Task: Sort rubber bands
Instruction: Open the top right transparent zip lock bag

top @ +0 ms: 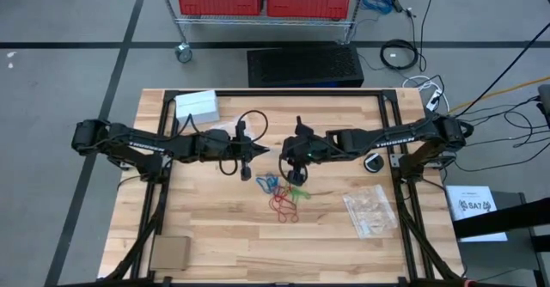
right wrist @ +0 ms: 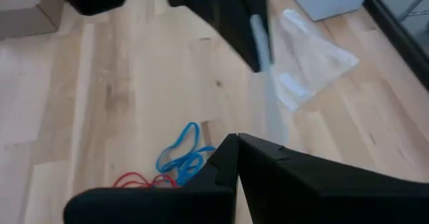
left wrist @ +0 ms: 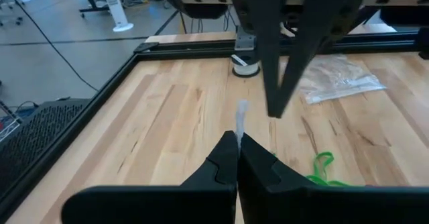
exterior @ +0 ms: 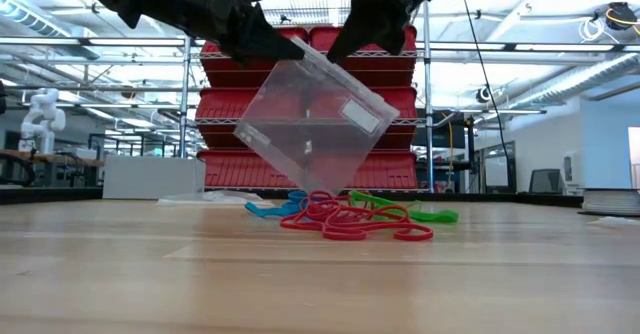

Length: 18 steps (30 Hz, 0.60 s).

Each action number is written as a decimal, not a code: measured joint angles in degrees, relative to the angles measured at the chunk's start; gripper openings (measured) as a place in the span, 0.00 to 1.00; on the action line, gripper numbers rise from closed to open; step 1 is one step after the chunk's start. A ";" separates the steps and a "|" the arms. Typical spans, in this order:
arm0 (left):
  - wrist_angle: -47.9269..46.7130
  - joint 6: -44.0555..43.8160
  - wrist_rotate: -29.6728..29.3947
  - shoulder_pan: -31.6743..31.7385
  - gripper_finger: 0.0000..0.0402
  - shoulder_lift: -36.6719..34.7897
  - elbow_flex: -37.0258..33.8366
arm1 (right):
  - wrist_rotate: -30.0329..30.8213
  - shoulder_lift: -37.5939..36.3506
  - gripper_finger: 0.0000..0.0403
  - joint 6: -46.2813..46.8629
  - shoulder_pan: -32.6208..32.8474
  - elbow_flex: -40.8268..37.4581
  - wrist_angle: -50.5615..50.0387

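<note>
A clear plastic bag [exterior: 315, 119] hangs tilted in the air between my two grippers, above the rubber bands. My left gripper [top: 258, 155] comes from the table's left and is shut on the bag. My right gripper [top: 288, 155] comes from the right and is shut on it too. The rubber bands lie loose on the wood in one small heap below: blue ones [top: 266, 182], green ones [top: 297, 192] and red ones [top: 284, 208]. The low view shows the same heap of red [exterior: 350, 222], blue [exterior: 268, 210] and green [exterior: 415, 213] bands. My left gripper pinches the bag's top edge [left wrist: 240, 114] between its two fingers, close to the highest corner [exterior: 292, 54]. It comes nearly level from the table's left. The bag hangs below, tilted and clear of the table. My right gripper pinches the same top edge [right wrist: 268, 120] a little farther along [exterior: 330, 59]. It slants down from the table's right. The edge runs as a thin strip from its fingers toward the left gripper [right wrist: 228, 23].
A pile of clear bags [top: 369, 211] lies at the near right, with a tape roll [top: 373, 163] by the right frame rail. A white box [top: 196, 106] stands at the far left and a brown square [top: 169, 253] at the near left. Black cables [top: 241, 141] loop around the left wrist.
</note>
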 joint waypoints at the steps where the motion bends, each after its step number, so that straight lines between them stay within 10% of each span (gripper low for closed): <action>1: -0.26 -0.02 0.00 0.00 0.00 0.00 0.00 | 0.60 0.00 0.00 -0.03 0.00 0.00 -0.23; 18: -1.90 -0.22 -0.02 0.00 0.00 0.02 -0.04 | 4.81 0.40 0.00 -3.09 -0.58 0.00 -1.51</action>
